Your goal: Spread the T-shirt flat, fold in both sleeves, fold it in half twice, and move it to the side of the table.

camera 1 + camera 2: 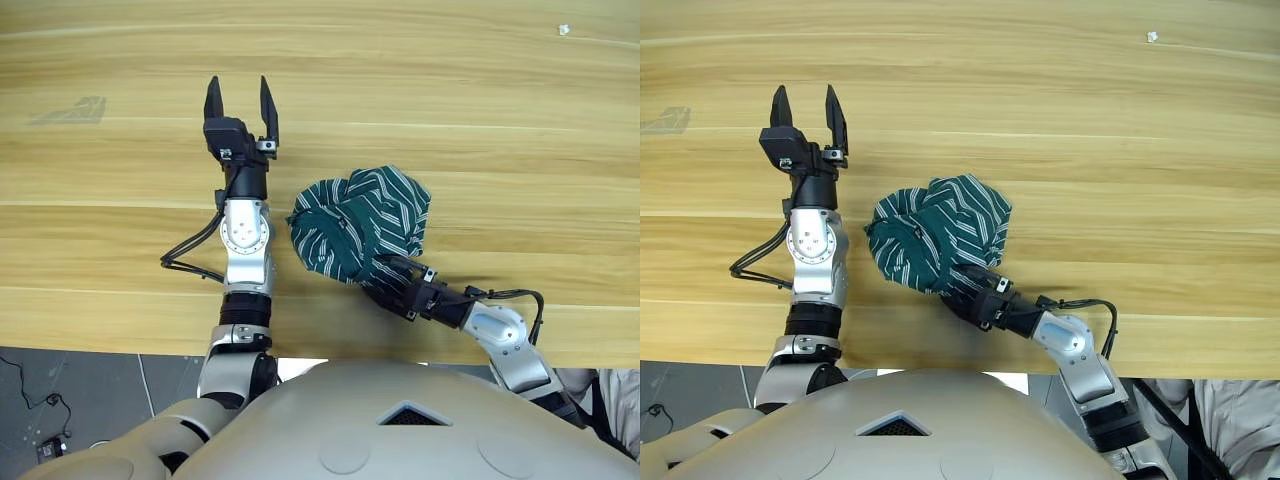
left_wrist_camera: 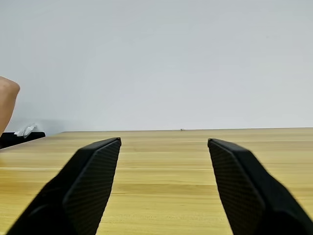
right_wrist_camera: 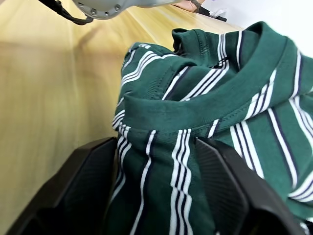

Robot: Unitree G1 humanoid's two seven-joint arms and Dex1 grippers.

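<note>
Right wrist view: the right gripper (image 3: 156,196) is clamped on the T-shirt (image 3: 210,93). A thick bunch of cloth just below the ribbed collar fills the gap between its two black fingers (image 3: 90,188).
Right gripper's place: at the near edge of the heap, partly under the cloth, close to the robot's side of the table (image 1: 470,110).
Left gripper (image 1: 241,100): fingers spread wide apart, holding and touching nothing. It points away from the robot over bare wood, left of the heap and beyond it.
T-shirt: dark green with white and dark stripes, crumpled into a rounded heap. It sits on the near half of the table, roughly in the middle.
Left forearm (image 1: 246,240): stretched out over the table just beside the heap's left edge; it does not touch the cloth.
Around: a small white scrap (image 1: 564,30) lies at the far right, well apart from the heap. A faint grey mark (image 1: 70,110) shows on the wood at the far left.
</note>
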